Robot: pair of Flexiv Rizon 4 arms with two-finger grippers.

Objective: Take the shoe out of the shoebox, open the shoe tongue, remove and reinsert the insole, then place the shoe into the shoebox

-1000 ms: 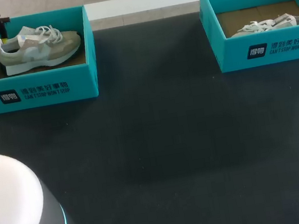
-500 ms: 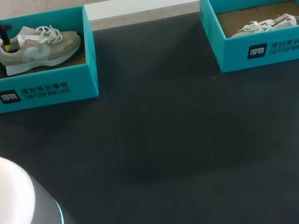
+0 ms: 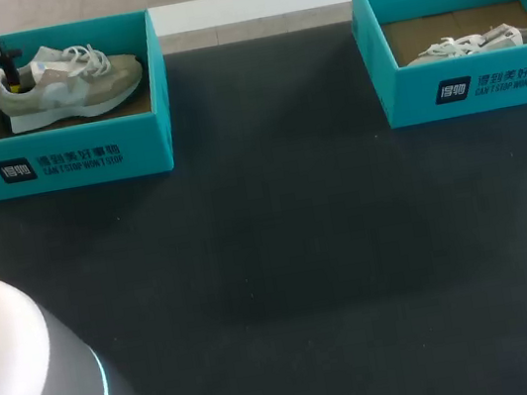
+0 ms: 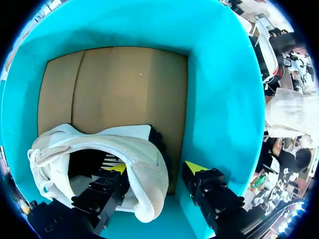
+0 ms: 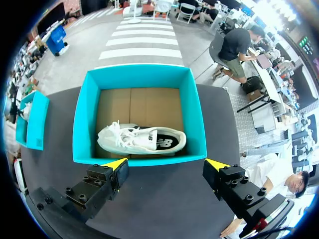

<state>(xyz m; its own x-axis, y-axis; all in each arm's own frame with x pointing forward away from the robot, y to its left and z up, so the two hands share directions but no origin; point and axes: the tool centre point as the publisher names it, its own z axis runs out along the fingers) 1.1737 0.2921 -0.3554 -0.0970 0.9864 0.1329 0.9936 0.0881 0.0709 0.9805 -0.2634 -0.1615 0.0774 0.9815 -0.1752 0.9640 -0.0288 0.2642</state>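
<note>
Step in hand: taking shoe out. Beige-and-white sneaker [image 3: 75, 82] lies in teal cardboard shoebox [image 3: 77, 159], upper left of frame. Left gripper [image 4: 157, 168] apart, straddling heel collar, one finger inside. Next, likely: pinch heel, lift clear of walls. Right gripper [image 5: 167, 167] apart, hangs above second teal shoebox [image 5: 83, 129].

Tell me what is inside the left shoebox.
The left shoebox holds one pale sneaker on bare cardboard; the left gripper straddles its heel, one finger inside the opening. The insole is hidden in shadow.

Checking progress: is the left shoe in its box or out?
In. The shoe rests on the left shoebox floor, left gripper open astride its heel.
</note>
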